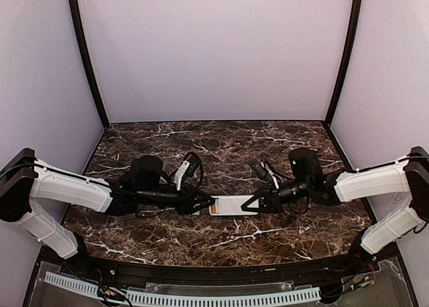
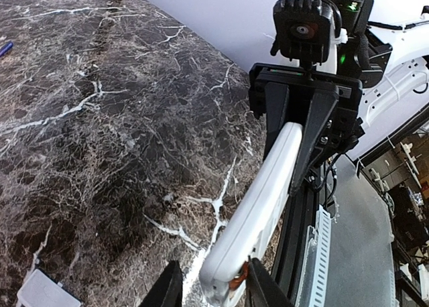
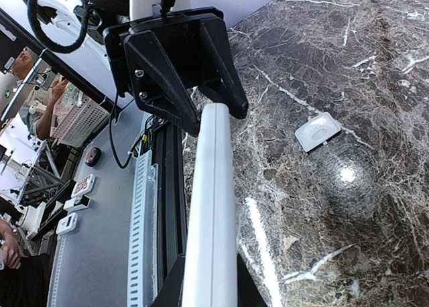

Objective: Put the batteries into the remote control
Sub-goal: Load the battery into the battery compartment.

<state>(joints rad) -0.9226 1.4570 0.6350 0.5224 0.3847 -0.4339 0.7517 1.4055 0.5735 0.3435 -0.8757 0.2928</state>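
The white remote control (image 1: 231, 205) hangs level above the table between both arms. My right gripper (image 1: 256, 203) is shut on its right end; in the right wrist view the remote (image 3: 213, 206) runs up from between those jaws (image 3: 209, 273). My left gripper (image 2: 214, 275) straddles the other end of the remote (image 2: 258, 206), jaws open. Its left finger (image 2: 167, 287) stands apart from the casing. An orange-copper battery (image 2: 238, 278) sits at that end against the right finger (image 2: 265, 287). A small blue battery (image 2: 5, 48) lies far off on the table.
A small white square cover plate (image 3: 318, 131) lies flat on the dark marble table (image 1: 221, 243), also at the bottom left in the left wrist view (image 2: 47, 290). A black rail and white cable duct (image 1: 201, 297) run along the near edge. Walls enclose the other sides.
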